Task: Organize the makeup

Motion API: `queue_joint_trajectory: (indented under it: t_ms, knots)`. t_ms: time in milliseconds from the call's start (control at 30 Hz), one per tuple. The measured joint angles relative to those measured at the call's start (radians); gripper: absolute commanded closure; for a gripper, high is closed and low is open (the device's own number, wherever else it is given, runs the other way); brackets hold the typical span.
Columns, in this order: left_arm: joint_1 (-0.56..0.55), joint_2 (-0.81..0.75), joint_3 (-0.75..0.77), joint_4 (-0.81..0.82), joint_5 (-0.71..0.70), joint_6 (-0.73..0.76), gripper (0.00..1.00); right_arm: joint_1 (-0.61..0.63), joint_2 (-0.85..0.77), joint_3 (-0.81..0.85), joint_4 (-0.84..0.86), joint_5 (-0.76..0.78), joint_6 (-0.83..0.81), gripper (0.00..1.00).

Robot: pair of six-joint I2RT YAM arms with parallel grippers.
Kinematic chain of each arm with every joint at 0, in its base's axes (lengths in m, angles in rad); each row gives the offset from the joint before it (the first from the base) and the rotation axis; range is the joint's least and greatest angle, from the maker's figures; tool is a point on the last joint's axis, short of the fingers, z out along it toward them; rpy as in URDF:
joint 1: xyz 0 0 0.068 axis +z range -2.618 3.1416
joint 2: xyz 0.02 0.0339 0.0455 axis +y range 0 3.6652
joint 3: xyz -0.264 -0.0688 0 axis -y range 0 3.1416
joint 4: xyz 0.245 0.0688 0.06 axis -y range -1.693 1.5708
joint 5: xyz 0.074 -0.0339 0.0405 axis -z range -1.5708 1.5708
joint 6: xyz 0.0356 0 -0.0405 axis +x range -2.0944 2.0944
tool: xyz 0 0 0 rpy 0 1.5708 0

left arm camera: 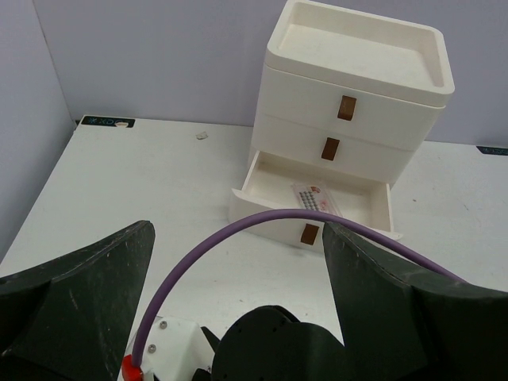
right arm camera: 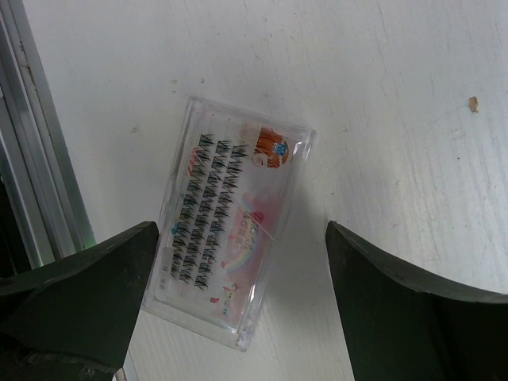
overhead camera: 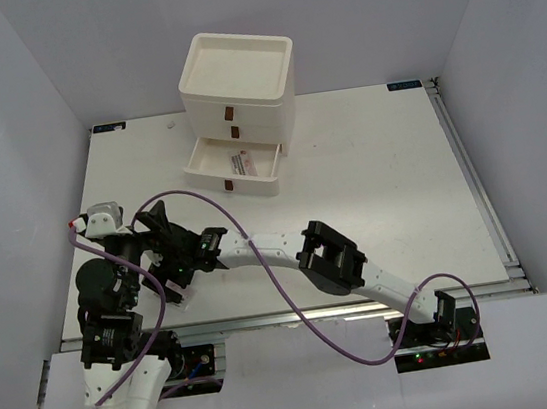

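right wrist: right claw (right arm camera: 242, 230) released above packet (right arm camera: 230, 214), maybe lashes; long axis steep diagonal.

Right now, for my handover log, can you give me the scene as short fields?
left gripper: open, empty, aimed at the drawer chest
right gripper: open, empty, over the lash case
lash case: clear, flat on the table beside the edge rail
bottom drawer: pulled out, flat packet inside
upper drawers: both shut
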Motion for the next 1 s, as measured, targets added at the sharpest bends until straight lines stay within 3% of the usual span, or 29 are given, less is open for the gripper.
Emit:
queue_joint_trajectory:
  t_ms: [333,533,767,1000]
  knots:
    - [-0.004,0.000,0.000,0.004,-0.001,0.000,0.02,0.051,-0.001,-0.004,-0.001,0.104,0.009,0.10]
    - [-0.005,-0.001,-0.001,0.004,0.000,0.000,0.02,0.079,-0.002,-0.035,0.019,0.250,-0.036,0.02]
    - [-0.006,-0.007,-0.002,0.004,-0.001,0.000,0.02,0.084,-0.055,-0.143,0.093,0.315,-0.073,0.38]
    - [-0.011,-0.011,-0.002,0.004,-0.002,0.000,0.02,0.033,-0.111,-0.232,0.109,0.250,-0.114,0.78]
